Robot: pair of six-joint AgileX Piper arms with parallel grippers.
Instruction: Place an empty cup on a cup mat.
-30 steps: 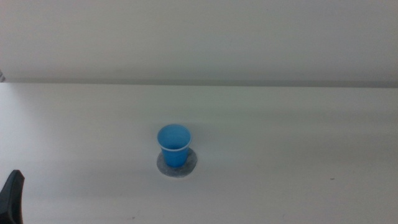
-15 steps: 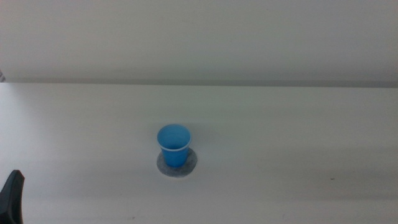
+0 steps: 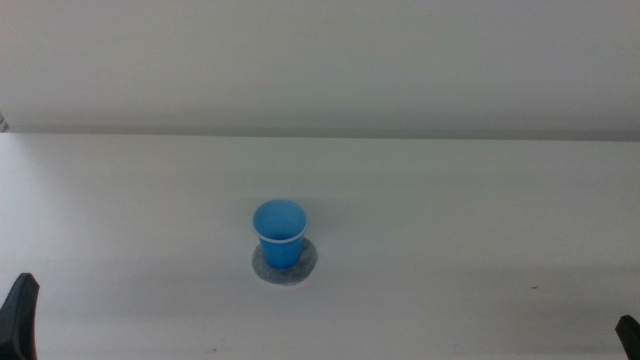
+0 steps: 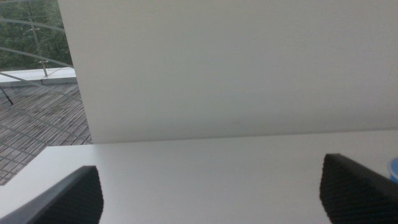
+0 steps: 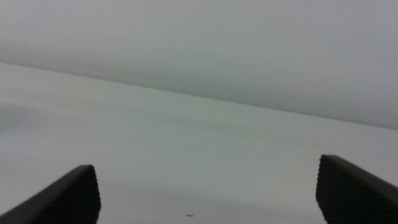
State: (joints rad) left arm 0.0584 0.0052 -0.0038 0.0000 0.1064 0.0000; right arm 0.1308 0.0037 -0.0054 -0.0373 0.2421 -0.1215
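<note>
In the middle view a small bright blue cup [image 3: 279,233] stands upright on a round speckled grey cup mat [image 3: 285,264] near the table's centre. Nothing shows inside the cup. My left gripper [image 4: 211,193] is open and holds nothing; it sits low at the near left corner [image 3: 20,315], far from the cup. A sliver of the cup's blue rim [image 4: 394,169] shows in the left wrist view. My right gripper [image 5: 208,193] is open and empty, with only a dark tip at the near right corner [image 3: 628,338].
The white table [image 3: 450,200] runs back to a pale wall. In the left wrist view the table's corner meets a window with a railing and decking [image 4: 31,93] outside.
The left gripper has stayed still at the near left corner. A tip of the right gripper has come into view at the near right corner. Cup and mat have not moved.
</note>
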